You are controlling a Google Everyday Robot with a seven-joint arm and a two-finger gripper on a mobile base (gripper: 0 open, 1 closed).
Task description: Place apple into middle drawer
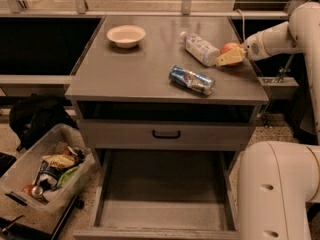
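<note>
- The apple (230,47) sits by the right edge of the cabinet top (135,71), with the bottle (201,48) just to its left.
- My gripper (231,57) is at the apple's near side; I can't tell whether it has hold.
- The middle drawer (165,206) is open below.

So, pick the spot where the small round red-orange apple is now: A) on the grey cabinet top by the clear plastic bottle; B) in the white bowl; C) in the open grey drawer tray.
A: the apple sits on the cabinet top beside the bottle, with the gripper right at it, not in the drawer tray.
</note>
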